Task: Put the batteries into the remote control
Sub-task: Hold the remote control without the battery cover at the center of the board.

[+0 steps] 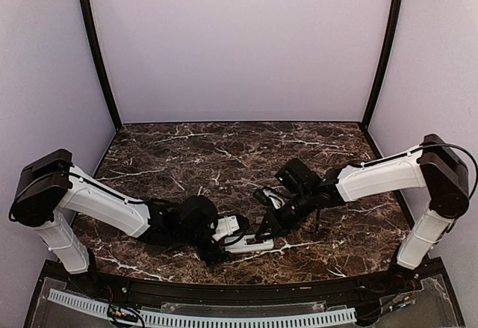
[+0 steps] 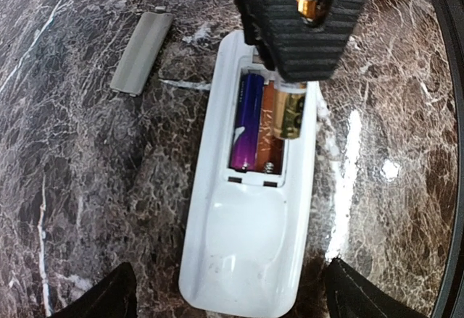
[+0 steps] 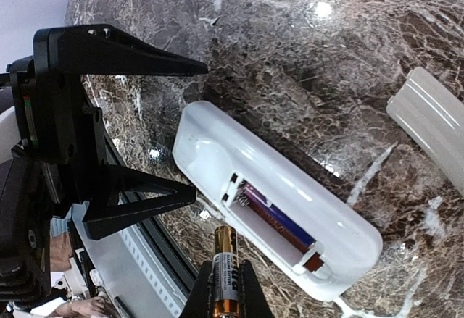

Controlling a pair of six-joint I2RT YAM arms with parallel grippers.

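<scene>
The white remote control (image 2: 246,238) lies face down on the marble with its battery compartment uncovered. One purple battery (image 2: 246,119) sits in the left slot. My right gripper (image 3: 226,271) is shut on a second, gold-and-black battery (image 3: 225,249), held on end just above the empty slot (image 2: 272,140). Whether it touches the remote I cannot tell. My left gripper (image 2: 228,293) is open, one finger on each side of the remote's near end, not touching it. In the top view the remote (image 1: 250,244) lies between the left gripper (image 1: 218,244) and the right gripper (image 1: 269,227).
The flat pale compartment cover (image 2: 141,51) lies loose on the marble behind the remote, also visible in the right wrist view (image 3: 431,122). The table's near edge with its black rim (image 1: 239,289) runs close in front of the remote.
</scene>
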